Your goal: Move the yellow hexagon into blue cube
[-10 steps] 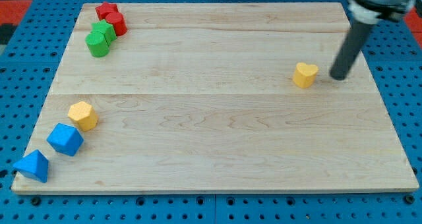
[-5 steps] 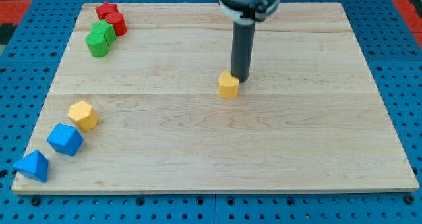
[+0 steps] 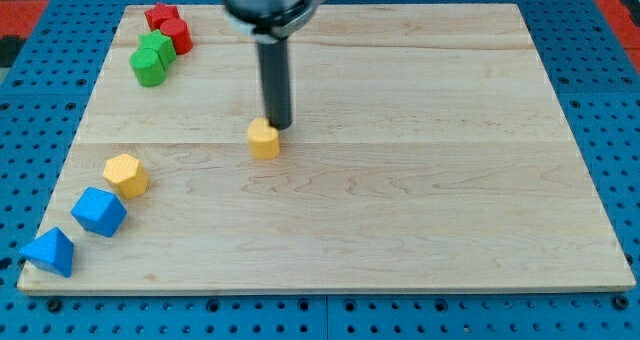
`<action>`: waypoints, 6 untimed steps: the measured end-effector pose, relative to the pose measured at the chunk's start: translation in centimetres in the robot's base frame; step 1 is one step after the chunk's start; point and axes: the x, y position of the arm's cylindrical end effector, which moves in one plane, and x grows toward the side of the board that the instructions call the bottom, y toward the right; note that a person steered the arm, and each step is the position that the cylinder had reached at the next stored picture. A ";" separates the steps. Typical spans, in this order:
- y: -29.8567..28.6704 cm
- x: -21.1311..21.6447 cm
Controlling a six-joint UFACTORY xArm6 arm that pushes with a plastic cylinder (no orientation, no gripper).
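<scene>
My tip (image 3: 277, 129), no gripper to read, seems to touch a yellow block's (image 3: 263, 139) upper-right; blue cube (image 3: 98, 211) sits lower left.

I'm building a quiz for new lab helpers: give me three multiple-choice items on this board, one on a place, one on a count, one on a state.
1. Where is my tip relative to the yellow block in mid-board?
A. At its upper right edge
B. Far to its left
C. Below it

2. How many blue blocks are there?
A. One
B. Two
C. Four

3. How do the yellow hexagon and the blue cube stand?
A. Stacked
B. At opposite corners
C. Side by side at the view's lower left

Key: 1 A, the rod ends just up and right of that block. 2 B, the cube and the blue block in the corner. 3 C, they sit next to each other.
</scene>
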 end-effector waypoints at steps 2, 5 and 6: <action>-5.1 8.6; -7.9 14.0; -12.9 13.8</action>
